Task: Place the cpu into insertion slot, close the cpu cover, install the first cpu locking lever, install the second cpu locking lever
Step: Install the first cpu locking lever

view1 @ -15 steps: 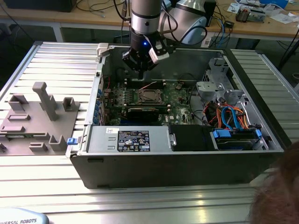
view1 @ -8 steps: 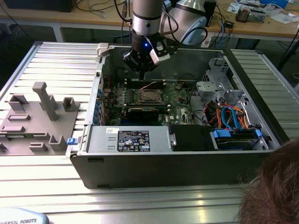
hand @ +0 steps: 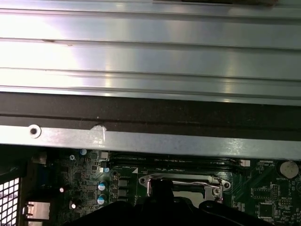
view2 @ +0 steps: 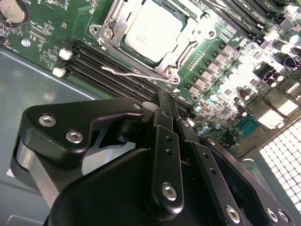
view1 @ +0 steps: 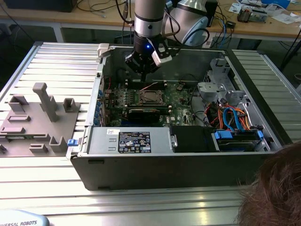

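Observation:
The cpu (view2: 157, 28), a square chip with a silver-grey top, lies in the socket on the green board. The silvery cpu cover (view2: 141, 59) lies down around it, framing it with its window. A thin wire locking lever (view2: 127, 72) runs along one side of the socket; I cannot tell if it is latched. My gripper (view2: 168, 101) hangs above the board beside the socket, shut on nothing. In the exterior view the gripper (view1: 143, 69) hovers over the far part of the open case, behind the socket (view1: 151, 97). The first wrist view shows the cover (hand: 181, 179) near the case wall.
Black memory slots (view2: 108, 63) run beside the socket. A long black card (view1: 146, 113), a power supply (view1: 129, 140) and a drive bay with cables (view1: 235, 122) stand inside the case. Grey fixtures (view1: 37, 117) sit on the ribbed table. A person's head (view1: 277, 188) is near.

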`<state>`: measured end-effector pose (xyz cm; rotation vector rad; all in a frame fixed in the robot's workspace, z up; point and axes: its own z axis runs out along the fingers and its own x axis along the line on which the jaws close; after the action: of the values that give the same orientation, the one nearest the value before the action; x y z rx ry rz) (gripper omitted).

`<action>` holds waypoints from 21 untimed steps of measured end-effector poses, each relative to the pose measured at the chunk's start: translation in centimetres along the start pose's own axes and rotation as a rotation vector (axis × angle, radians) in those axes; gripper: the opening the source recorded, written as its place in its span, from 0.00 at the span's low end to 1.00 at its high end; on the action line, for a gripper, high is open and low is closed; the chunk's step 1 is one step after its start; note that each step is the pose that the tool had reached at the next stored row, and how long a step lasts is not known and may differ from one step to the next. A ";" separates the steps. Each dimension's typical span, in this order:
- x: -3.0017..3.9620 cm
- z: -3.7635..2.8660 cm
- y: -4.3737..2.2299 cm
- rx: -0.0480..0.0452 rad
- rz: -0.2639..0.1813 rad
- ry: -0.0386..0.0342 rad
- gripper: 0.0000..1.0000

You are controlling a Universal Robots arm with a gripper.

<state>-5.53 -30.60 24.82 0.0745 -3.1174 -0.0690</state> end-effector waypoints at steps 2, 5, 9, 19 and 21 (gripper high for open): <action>-0.06 0.11 -0.01 0.0001 0.000 0.0001 0.11; -0.11 0.19 -0.01 0.0000 0.000 0.0000 0.11; -0.16 0.31 -0.02 0.0000 0.000 -0.0001 0.11; -0.33 0.55 -0.04 0.0000 0.000 0.0000 0.11; -0.36 0.58 -0.04 0.0000 0.000 0.0000 0.11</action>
<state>-5.18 -30.60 24.23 0.0746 -3.1174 -0.0690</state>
